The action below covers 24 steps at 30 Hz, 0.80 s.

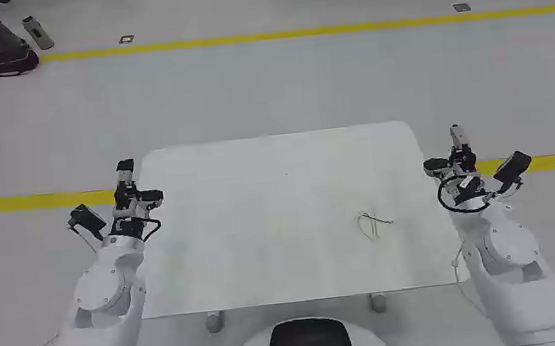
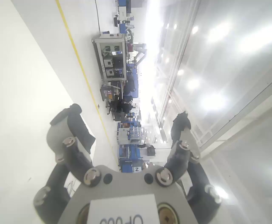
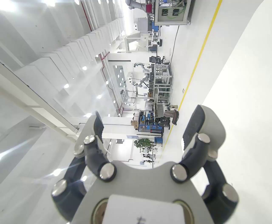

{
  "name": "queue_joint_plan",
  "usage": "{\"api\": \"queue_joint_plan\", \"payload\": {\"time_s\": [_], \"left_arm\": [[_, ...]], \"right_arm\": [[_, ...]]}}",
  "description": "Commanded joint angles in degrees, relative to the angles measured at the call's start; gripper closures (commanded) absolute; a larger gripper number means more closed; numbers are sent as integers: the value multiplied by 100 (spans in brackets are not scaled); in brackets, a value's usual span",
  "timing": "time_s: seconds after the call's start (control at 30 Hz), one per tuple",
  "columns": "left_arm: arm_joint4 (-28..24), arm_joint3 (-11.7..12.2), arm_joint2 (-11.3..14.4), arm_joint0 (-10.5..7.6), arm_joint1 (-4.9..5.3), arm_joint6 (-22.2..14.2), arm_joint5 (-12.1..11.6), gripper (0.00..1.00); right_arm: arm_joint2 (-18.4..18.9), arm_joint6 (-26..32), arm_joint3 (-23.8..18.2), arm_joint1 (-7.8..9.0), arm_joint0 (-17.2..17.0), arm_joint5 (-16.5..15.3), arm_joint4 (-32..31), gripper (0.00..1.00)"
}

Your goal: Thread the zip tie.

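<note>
The zip tie (image 1: 372, 223) lies on the table (image 1: 261, 205), in its right half and toward the near edge, a thin dark loop-like tangle (too small to tell head from tail). Nothing touches it, so the step in hand looks like the first pick-up, with threading not yet begun.

Farther out, the right gripper (image 1: 457, 134) hangs off the table's right edge, well apart from the tie; in its wrist view the right gripper (image 3: 148, 111) has both fingers spread wide with nothing between them. The left gripper (image 1: 124, 170) hangs just off the left edge, also spread and empty in its own view (image 2: 128, 112).

To do this well, I judge the nearer right arm should come down over 1 end of the tie and pinch low, since the strap is thin. That leaves the other end free for the left gripper to take, so the 2 can line up tail and head.
</note>
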Motion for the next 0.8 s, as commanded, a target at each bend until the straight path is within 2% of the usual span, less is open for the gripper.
{"api": "queue_joint_plan", "payload": {"time_s": [0.0,0.17,0.2,0.23,0.27,0.6,0.63,0.67,0.77], "left_arm": [[0,0,0,0,0,0,0,0],[0,0,0,0,0,0,0,0],[0,0,0,0,0,0,0,0],[0,0,0,0,0,0,0,0],[0,0,0,0,0,0,0,0],[0,0,0,0,0,0,0,0],[0,0,0,0,0,0,0,0],[0,0,0,0,0,0,0,0],[0,0,0,0,0,0,0,0]], "right_arm": [[-4,210,-10,18,28,-24,-394,0],[-54,1301,102,100,230,56,-1300,0],[-98,1658,146,126,244,190,-1511,0],[-125,2079,128,159,283,162,-1774,0],[-79,2415,190,203,296,7,-2191,0],[-79,2415,190,203,296,7,-2191,0],[-117,2564,117,220,333,-61,-2423,0],[-167,2924,101,262,439,-142,-2949,0],[-266,3552,226,318,739,-81,-3525,0]]}}
